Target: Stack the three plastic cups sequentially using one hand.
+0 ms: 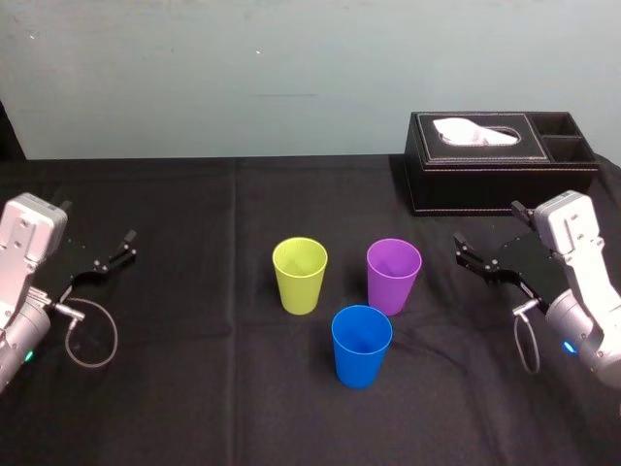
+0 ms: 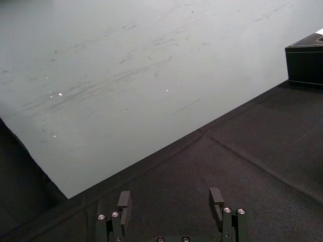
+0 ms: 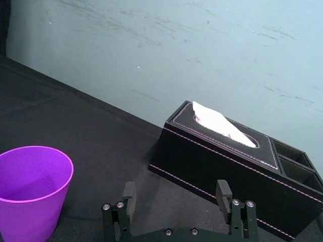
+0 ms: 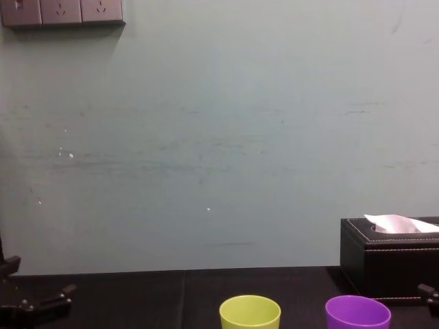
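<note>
Three plastic cups stand upright and apart on the black cloth. The yellow-green cup (image 1: 300, 275) is on the left, the purple cup (image 1: 393, 275) on the right, and the blue cup (image 1: 361, 345) nearest me between them. My right gripper (image 1: 488, 225) hovers open to the right of the purple cup, holding nothing. Its wrist view has the open fingers (image 3: 222, 190) beside the purple cup (image 3: 33, 191). At the far left my left gripper (image 1: 97, 233) hovers open and empty, as its wrist view (image 2: 170, 199) confirms. The chest view catches the rims of the yellow-green cup (image 4: 250, 313) and the purple cup (image 4: 357, 313).
A black leather tissue box (image 1: 500, 160) with side compartments stands at the back right, behind my right gripper; it appears too in the right wrist view (image 3: 222, 156). A pale wall (image 1: 291, 78) closes the table's far edge. Bare cloth lies left of the cups.
</note>
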